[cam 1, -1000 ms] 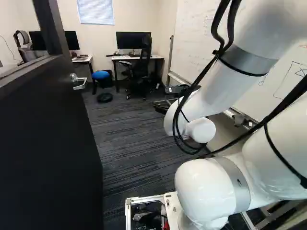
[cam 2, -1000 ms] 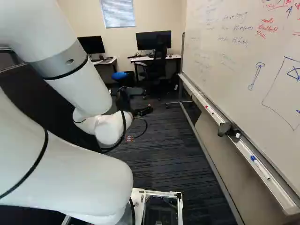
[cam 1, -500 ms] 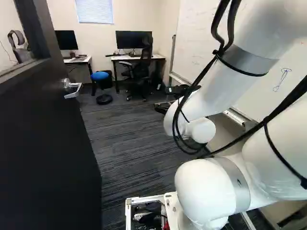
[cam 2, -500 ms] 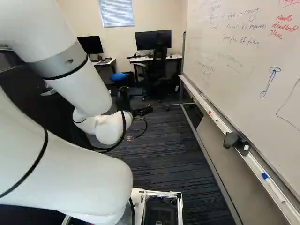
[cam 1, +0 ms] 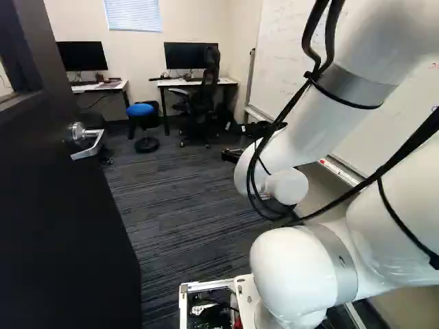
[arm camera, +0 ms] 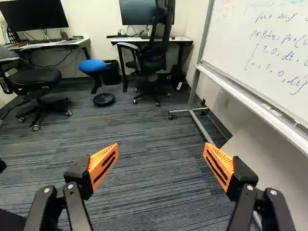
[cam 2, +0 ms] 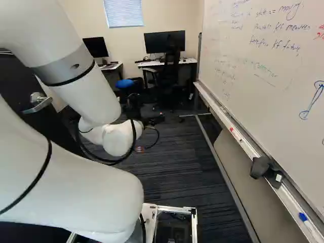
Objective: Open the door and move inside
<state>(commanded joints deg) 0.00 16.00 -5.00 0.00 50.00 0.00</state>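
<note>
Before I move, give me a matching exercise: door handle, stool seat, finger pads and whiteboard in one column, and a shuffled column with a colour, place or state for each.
Things
1. Door handle
2. Stool seat
3. Finger pads
4. Whiteboard

Colours, places or states
A. Orange, standing well apart with nothing between them
B. Covered in part by handwriting, at the right of the right base view
C. Silver, mounted on the dark door
D. Blue, in front of the far wall

Right pairs: 1-C, 2-D, 3-A, 4-B
</note>
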